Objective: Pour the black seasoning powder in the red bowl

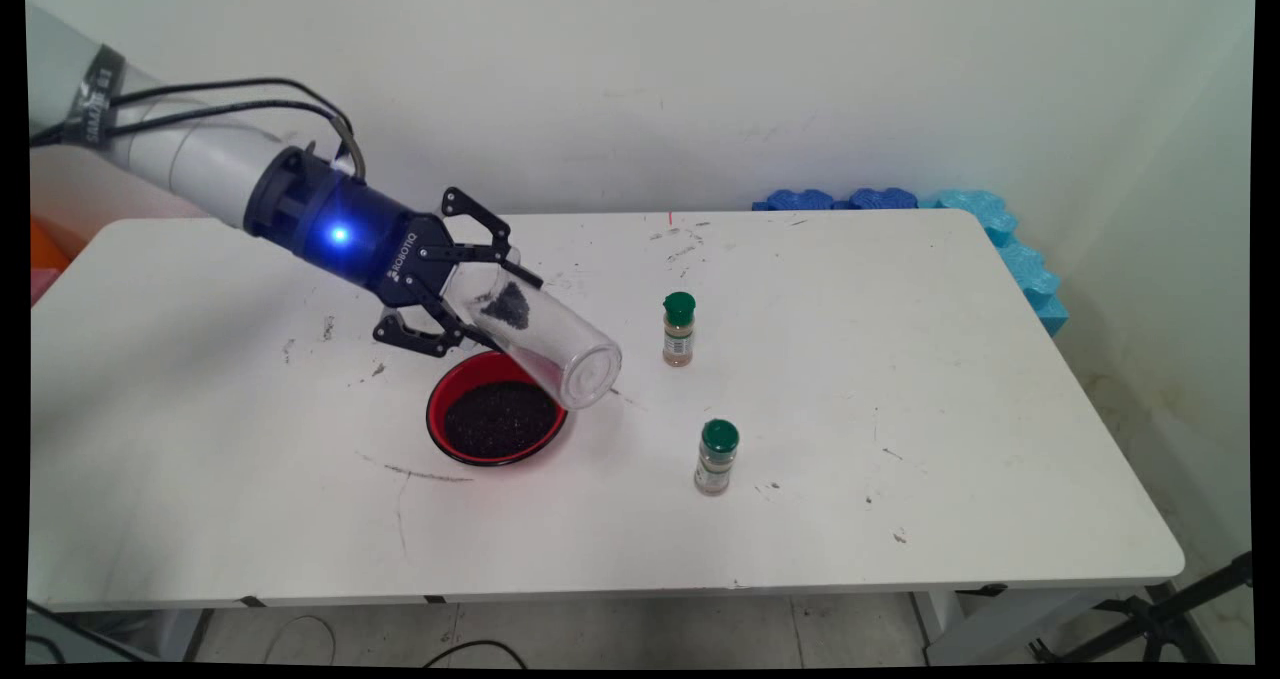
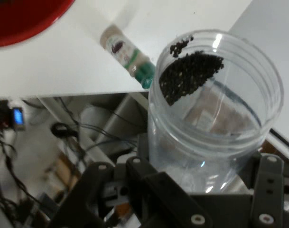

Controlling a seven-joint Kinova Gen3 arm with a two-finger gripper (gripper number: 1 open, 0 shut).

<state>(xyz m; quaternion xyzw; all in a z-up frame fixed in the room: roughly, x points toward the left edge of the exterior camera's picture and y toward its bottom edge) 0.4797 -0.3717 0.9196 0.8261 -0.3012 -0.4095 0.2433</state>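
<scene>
My gripper [image 1: 495, 311] [image 2: 201, 183] is shut on a clear plastic jar [image 1: 550, 344] [image 2: 215, 118], which it holds tilted down to the right above the table [image 1: 900, 379]. A small clump of black grains [image 1: 508, 304] [image 2: 189, 76] clings inside the jar. The jar's lower end hangs over the right rim of a red bowl [image 1: 437, 409] [image 2: 25, 19], and the bowl is filled with the same black grains [image 1: 497, 419]. Two small spice bottles with green caps stand to the right, one [image 1: 678, 331] farther back and one [image 1: 716, 457] nearer; the hand view shows one spice bottle [image 2: 127, 54].
Blue foam pieces [image 1: 1010, 249] lie along the table's far right corner and edge. Dark specks and scuffs mark the tabletop. Cables and a stand's legs show on the floor below the near edge.
</scene>
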